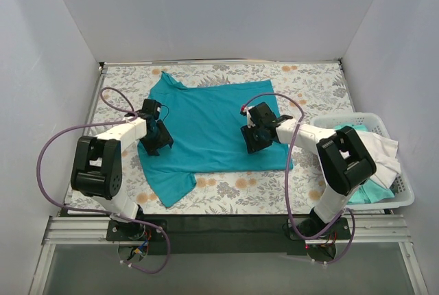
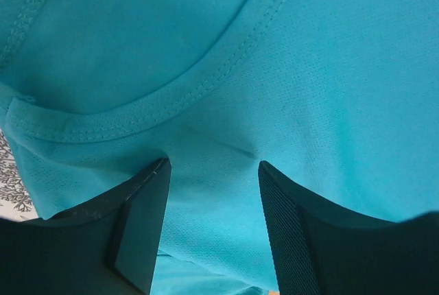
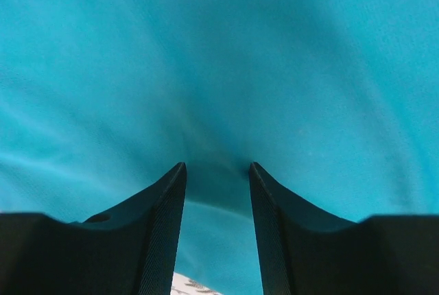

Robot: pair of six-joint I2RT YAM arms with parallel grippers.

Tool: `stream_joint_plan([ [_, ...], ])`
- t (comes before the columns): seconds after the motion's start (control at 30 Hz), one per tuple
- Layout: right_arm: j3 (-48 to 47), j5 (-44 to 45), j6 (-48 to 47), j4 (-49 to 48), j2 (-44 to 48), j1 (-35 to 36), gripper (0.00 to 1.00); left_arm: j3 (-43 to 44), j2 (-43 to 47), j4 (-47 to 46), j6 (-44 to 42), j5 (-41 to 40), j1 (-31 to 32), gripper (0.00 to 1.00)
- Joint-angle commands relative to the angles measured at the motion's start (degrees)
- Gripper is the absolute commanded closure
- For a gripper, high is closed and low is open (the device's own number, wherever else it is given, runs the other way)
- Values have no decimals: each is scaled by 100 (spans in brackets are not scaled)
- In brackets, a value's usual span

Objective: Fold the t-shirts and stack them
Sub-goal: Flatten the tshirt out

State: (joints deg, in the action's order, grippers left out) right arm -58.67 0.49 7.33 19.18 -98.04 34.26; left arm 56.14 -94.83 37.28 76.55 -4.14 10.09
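Solid teal-blue short-sleeved t-shirt [image 1: 212, 123] lies spread flat mid-table on the floral-print table cover [image 1: 309, 89], neck toward the left edge, hem toward the right edge. One sleeve points to the far-left corner, the other to the near-left corner. Left gripper [image 1: 156, 138] is down on the shirt's neck end. In the left wrist view its black fingers [image 2: 140, 233] stand well apart and the tips press into the cloth just below the stitched neck band [image 2: 171, 103]. Small creases run off each tip, and nothing is clamped between them. Right gripper [image 1: 254, 137] sits on the hem half of the shirt, toward the near edge. In the right wrist view its fingers [image 3: 161, 240] are parted more narrowly, with cloth drawn in folds toward the gap between them (a dark crease sits right at the tips). Cannot tell whether that cloth is actually pinched or only pushed up. A sliver of table cover shows under the shirt's edge at the bottom of that view. White plastic slatted basket [image 1: 353, 116] stands at the right edge, toward the near corner. It holds a crumpled white t-shirt [image 1: 381, 151] draped over its rim and a pale aqua t-shirt [image 1: 370, 189] beneath it.
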Motion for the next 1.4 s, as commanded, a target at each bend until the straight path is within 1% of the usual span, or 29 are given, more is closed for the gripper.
stream_joint_plan([
  [0.0,321,-321,75,165,136,10,57,-383,412,209,245,18,2,49],
  [0.13,856,-567,242,462,425,37,57,-1155,860,499,474,185,2,50],
  [0.2,1041,-778,286,717,609,89,57,-1411,1184,683,597,264,2,52],
  [0.23,1042,-779,312,719,689,116,57,-1413,1299,763,624,282,2,53],
  [0.27,1129,-857,356,919,759,151,57,-1474,1413,851,650,282,2,53],
  [0.37,1113,-1007,357,1227,1119,265,56,-1413,1809,1088,659,361,2,53],
  [0.43,938,-920,243,1360,1295,265,55,-1247,1897,1106,572,370,2,50],
  [0.47,815,-702,164,1395,1322,265,55,-1098,1889,1080,432,335,-7,49],
  [0.5,431,-630,-46,1517,1314,187,55,-748,1854,1010,352,265,-15,48],
  [0.53,210,-577,-143,1545,1244,99,55,-501,1802,940,221,30,-24,47],
  [0.57,7,-463,-223,1562,1191,-6,55,-299,1627,835,-50,-120,-50,47],
  [0.6,-447,-436,-302,1545,1112,-259,55,130,1521,634,-227,-287,-146,46],
  [0.67,-967,-479,-460,1554,753,-542,55,510,1057,326,-535,-752,-313,46],
  [0.7,-1458,-523,-487,1519,612,-787,56,895,854,-50,-884,-807,-488,46],
  [0.77,-1970,-585,-557,1518,164,-973,57,1327,467,-377,-1168,-851,-683,46],
  [0.8,-2190,-551,-601,1501,14,-1104,57,1712,39,-657,-1369,-860,-823,46],
  [0.83,-2601,-498,-619,1449,-274,-1184,57,1934,-157,-773,-1458,-852,-902,46],
  [0.9,-2955,-532,-567,1387,-592,-1394,58,2303,-779,-1045,-1695,-738,-991,46],
  [0.93,-3209,-585,-532,1335,-855,-1465,58,2644,-992,-1117,-1766,-650,-1209,46],
  [1.07,-3693,-585,-540,1001,-1410,-1756,61,3418,-1836,-1223,-2196,-228,-1343,47],
  [1.1,-3765,-629,-583,939,-1515,-1861,64,3499,-1977,-1240,-2293,-62,-1343,47],
  [1.2,-3932,-805,-706,676,-1797,-1984,64,3623,-2312,-1380,-2610,141,-1351,48],
  [1.3,-4098,-910,-1031,622,-2069,-1993,64,3606,-2444,-1617,-2681,649,-1334,48],
  [1.37,-4134,-911,-1076,613,-2193,-1993,65,3658,-2453,-1592,-2506,1045,-1299,53],
])
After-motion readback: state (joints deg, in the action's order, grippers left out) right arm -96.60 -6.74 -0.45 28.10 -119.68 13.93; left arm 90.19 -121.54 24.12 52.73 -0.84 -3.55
